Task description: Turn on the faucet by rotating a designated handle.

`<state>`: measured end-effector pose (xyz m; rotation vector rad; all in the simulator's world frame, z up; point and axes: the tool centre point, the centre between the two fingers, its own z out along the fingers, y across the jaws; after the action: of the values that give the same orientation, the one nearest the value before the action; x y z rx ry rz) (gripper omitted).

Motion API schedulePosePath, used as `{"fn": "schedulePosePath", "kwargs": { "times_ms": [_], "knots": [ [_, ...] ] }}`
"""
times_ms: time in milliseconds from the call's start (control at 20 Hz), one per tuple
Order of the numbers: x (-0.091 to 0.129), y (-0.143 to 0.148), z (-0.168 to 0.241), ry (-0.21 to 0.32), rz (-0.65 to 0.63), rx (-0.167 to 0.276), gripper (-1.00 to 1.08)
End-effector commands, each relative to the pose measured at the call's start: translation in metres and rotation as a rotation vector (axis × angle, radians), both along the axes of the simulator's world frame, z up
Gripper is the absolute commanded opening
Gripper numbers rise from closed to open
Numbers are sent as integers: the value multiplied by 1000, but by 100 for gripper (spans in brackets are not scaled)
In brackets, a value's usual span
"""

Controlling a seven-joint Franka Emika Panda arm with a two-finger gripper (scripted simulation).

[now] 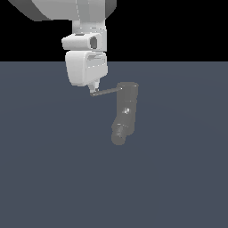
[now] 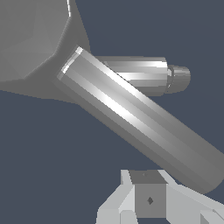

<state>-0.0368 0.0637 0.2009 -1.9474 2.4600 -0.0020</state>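
A: Where is the arm?

B: It comes down from the top of the exterior view, white, its last links stacked nearly straight up and down, with the hand (image 1: 93,90) pointing down at the worktop (image 1: 178,178)

A: And the faucet?

B: The faucet (image 1: 126,109) sits near the middle of the dark grey-blue worktop, a dull grey cylinder with a flat cap. Its short round-ended spout (image 1: 119,135) angles down toward the exterior view's left

A: The handle?

B: The handle (image 1: 107,92) is a thin straight rod running from the cap toward the exterior view's left, dipping slightly at its far end. That free end lies right at the tip of the hand

A: Is the hand touching it?

B: In the exterior view the two meet, but only a small tip shows below the white body. In the wrist view the handle (image 2: 144,127) crosses the picture as a thick bright bar, with the spout (image 2: 148,74) behind it and the cap (image 2: 26,39) large in one corner. The hand (image 2: 151,201) shows as pale blocky parts just beside the bar

A: Spread or pressed together?

B: I cannot tell; the fingertips are not clearly seen in either view
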Motion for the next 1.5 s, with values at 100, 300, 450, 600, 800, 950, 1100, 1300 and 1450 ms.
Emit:
{"fn": "schedulePosePath", "kwargs": {
  "times_ms": [100,300,450,600,800,950,1100,1300,1450],
  "knots": [
    [-14,-12,0,3,-7,-2,-100],
    [-25,-18,0,3,-6,-2,-100],
    [-33,-23,0,3,-5,-2,-100],
    [-42,-27,0,3,-4,-2,-100],
    [-53,-33,0,4,-3,-2,-100],
    [-59,-37,0,4,-3,-2,-100],
    [-58,-43,0,2,1,-1,-100],
    [-62,-64,0,2,0,-1,-100],
    [-66,-79,0,2,0,-1,-100]
  ]
}}
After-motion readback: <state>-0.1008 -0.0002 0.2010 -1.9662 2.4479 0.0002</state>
